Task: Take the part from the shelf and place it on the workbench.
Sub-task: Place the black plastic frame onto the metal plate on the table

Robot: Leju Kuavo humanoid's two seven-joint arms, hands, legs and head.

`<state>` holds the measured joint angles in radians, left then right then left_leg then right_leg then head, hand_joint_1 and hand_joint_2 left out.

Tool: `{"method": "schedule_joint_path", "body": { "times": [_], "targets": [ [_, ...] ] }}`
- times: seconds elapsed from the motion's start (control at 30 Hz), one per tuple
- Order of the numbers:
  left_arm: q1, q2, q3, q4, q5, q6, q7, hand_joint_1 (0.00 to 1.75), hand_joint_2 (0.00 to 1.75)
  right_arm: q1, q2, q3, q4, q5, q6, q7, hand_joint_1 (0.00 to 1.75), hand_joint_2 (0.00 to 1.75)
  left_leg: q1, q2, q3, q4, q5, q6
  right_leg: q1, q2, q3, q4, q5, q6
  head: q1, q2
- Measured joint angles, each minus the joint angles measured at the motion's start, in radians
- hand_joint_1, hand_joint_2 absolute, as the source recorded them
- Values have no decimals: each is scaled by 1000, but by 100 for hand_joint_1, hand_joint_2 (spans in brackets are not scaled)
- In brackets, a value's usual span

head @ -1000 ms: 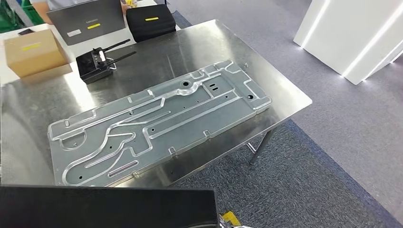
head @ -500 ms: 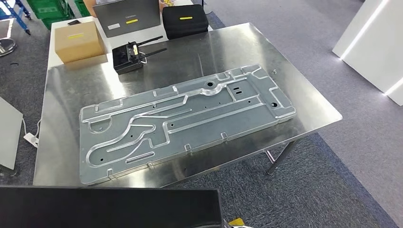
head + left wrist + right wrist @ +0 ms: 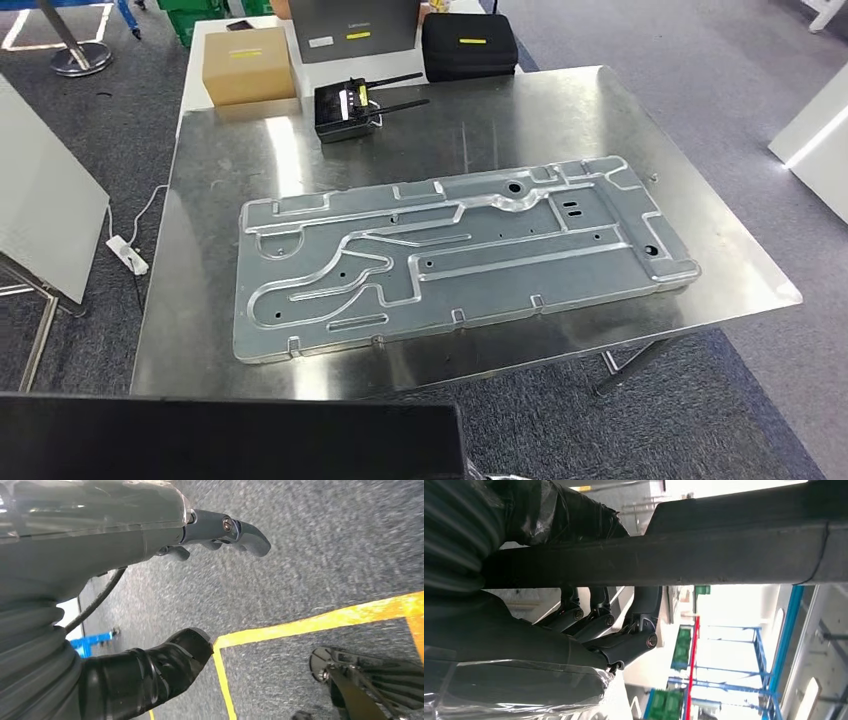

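A flat black part (image 3: 230,438) crosses the bottom edge of the head view, just short of the steel workbench (image 3: 500,120). In the right wrist view my right hand (image 3: 609,635) grips that dark slab (image 3: 724,555), fingers curled round its edge and the thumb on the other face. My left hand (image 3: 125,535) hangs over grey carpet with thumb and fingers apart and nothing in it. A large grey metal plate (image 3: 460,255) with raised channels lies flat across the middle of the workbench.
At the bench's far edge sit a black box with two antennas (image 3: 345,108), a cardboard box (image 3: 248,65) and a black case (image 3: 468,45). A white panel (image 3: 45,190) stands on the left. A yellow floor line (image 3: 320,622) runs under my left hand.
The whole picture has shifted: the camera turned left, so the workbench now sits centred and squarer. The black part stays at the bottom edge.
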<state>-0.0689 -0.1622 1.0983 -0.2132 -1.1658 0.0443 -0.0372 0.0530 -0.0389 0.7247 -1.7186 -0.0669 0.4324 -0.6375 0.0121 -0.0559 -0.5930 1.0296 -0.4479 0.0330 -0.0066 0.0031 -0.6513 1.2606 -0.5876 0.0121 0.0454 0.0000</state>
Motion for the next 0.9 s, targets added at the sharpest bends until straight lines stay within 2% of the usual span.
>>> {"method": "schedule_joint_path", "body": {
  "times": [0.03,0.1,0.13,0.17,0.23,0.27,0.3,0.37,0.4,0.43,0.47,0.5,0.57,0.63,0.7,0.77,0.83,0.9],
  "targets": [
    [0,0,0,0,0,0,0,0,175,0,0,0,0,0,-1,0,175,175,-1,-13,1,0,1,-1,2,13,31,-70,41,-8,0,0],
    [0,-1,0,0,0,1,0,0,175,0,0,-1,-1,0,-1,-1,175,175,0,-35,0,0,5,-6,5,53,84,-192,90,-21,0,0],
    [-1,-2,0,0,-1,1,0,0,175,0,0,-2,-1,0,-1,-1,175,175,1,-44,-3,0,7,-11,8,65,96,-223,98,-25,-1,0],
    [-1,-2,0,0,-1,1,0,0,175,0,0,-3,-1,0,-1,-2,175,175,3,-52,-7,-1,10,-16,10,68,97,-230,96,-26,-1,0],
    [1,-2,0,0,-1,2,0,0,175,0,0,-3,-2,0,-1,-3,175,175,7,-64,-11,-3,14,-27,10,47,100,-240,104,-30,0,0],
    [2,-1,1,0,-1,2,0,0,175,0,1,-4,-2,0,-1,-3,175,175,6,-52,-15,3,8,-31,7,36,104,-249,109,-34,0,0],
    [2,-1,1,0,-1,2,0,0,175,0,1,-4,-2,0,-1,-3,175,175,4,-30,-26,25,-9,-34,4,23,108,-258,114,-38,-2,0],
    [0,-1,2,0,-1,3,1,0,175,2,2,-5,-2,0,-1,-4,175,175,4,25,-71,123,-70,-39,3,-3,111,-267,119,-44,-5,0],
    [-1,-1,2,0,-1,3,1,0,175,4,2,-6,-2,0,-1,-5,175,175,5,38,-101,189,-102,-43,4,-16,109,-266,119,-45,-6,0],
    [-1,-2,2,0,-1,3,1,0,175,7,2,-7,-1,-2,-1,-5,175,175,7,44,-122,240,-122,-48,5,-28,107,-265,119,-45,-6,0],
    [0,-1,2,0,-2,3,1,0,175,9,2,-7,-1,-4,-2,-2,175,175,9,46,-128,261,-125,-52,5,-37,105,-263,119,-45,-6,0],
    [2,-1,2,0,-3,3,1,0,175,12,4,-8,-1,-7,-4,2,175,175,11,49,-116,249,-112,-56,4,-44,103,-260,118,-43,-6,0],
    [4,0,2,0,-9,2,2,0,175,14,11,-10,-1,-15,-18,27,175,175,14,57,-38,122,-59,-59,2,-53,98,-249,114,-37,-6,0],
    [2,1,2,0,-16,-3,0,0,175,2,20,-14,3,-32,-42,65,175,175,12,62,20,17,-33,-51,4,-55,92,-234,108,-26,-6,0],
    [0,2,2,0,-22,-12,-3,0,175,-34,29,-21,18,-61,-62,108,175,175,7,62,24,2,-32,-36,7,-55,88,-229,108,-15,-6,0],
    [-1,4,1,0,-30,-24,-5,0,175,-90,44,-34,44,-94,-77,155,175,175,7,61,24,-1,-25,-22,4,-49,86,-225,107,-4,-5,0],
    [-4,6,0,0,-37,-33,-5,0,175,-153,60,-50,67,-127,-90,198,175,175,10,60,24,-5,-16,-8,0,-30,62,-172,70,6,-4,0],
    [-7,9,-2,0,-42,-38,-7,0,175,-215,73,-68,83,-161,-101,234,175,175,9,57,17,-6,-12,-2,-2,-14,7,-54,3,12,-4,0]
  ]
}}
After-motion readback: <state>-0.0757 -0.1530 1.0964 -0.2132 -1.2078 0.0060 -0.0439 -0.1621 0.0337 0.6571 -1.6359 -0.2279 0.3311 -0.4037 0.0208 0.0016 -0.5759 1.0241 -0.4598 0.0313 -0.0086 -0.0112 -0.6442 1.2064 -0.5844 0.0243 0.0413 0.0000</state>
